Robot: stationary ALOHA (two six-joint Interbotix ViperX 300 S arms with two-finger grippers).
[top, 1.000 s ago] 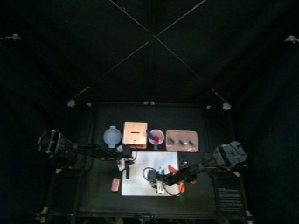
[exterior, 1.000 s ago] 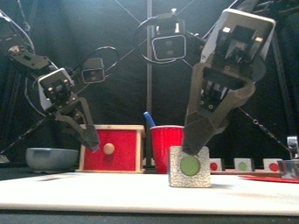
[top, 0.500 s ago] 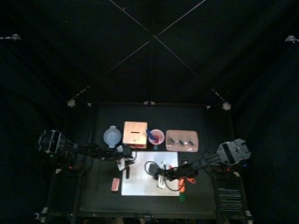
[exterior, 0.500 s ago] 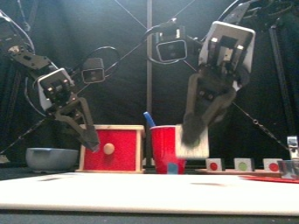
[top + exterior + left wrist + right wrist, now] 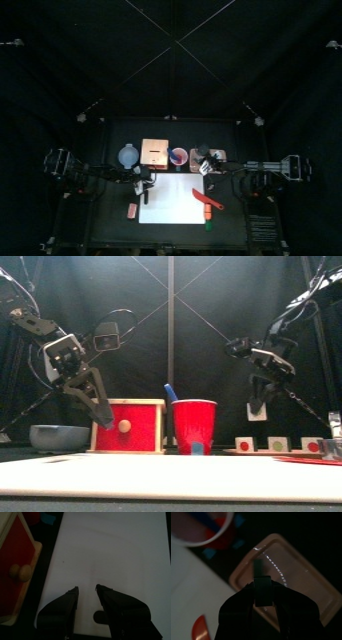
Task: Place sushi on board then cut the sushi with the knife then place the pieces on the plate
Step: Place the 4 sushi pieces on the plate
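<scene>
My right gripper (image 5: pixel 262 588) is shut on a dark sushi piece (image 5: pixel 260 571) and holds it in the air over the pink tray (image 5: pixel 298 572). From the front, that gripper (image 5: pixel 257 406) hangs right of the red cup (image 5: pixel 194 426), above three pale sushi pieces (image 5: pixel 277 443) standing in a row. The tray (image 5: pixel 210 157) lies behind the white board (image 5: pixel 171 200). A red knife (image 5: pixel 210 206) lies on the board's right part. My left gripper (image 5: pixel 85 590) hovers open over the board's left edge, next to the wooden box (image 5: pixel 17 567).
The box (image 5: pixel 154 153), red cup (image 5: pixel 178 155) with a blue knife (image 5: pixel 171 391) and blue-grey bowl (image 5: pixel 128 155) line the back. A small orange-red thing (image 5: pixel 131 210) lies left of the board. A small green thing (image 5: pixel 211 226) sits at its front right.
My right gripper lifted the sushi piece off the board and carried it back and to the right, over the tray. The left arm has stayed still.
</scene>
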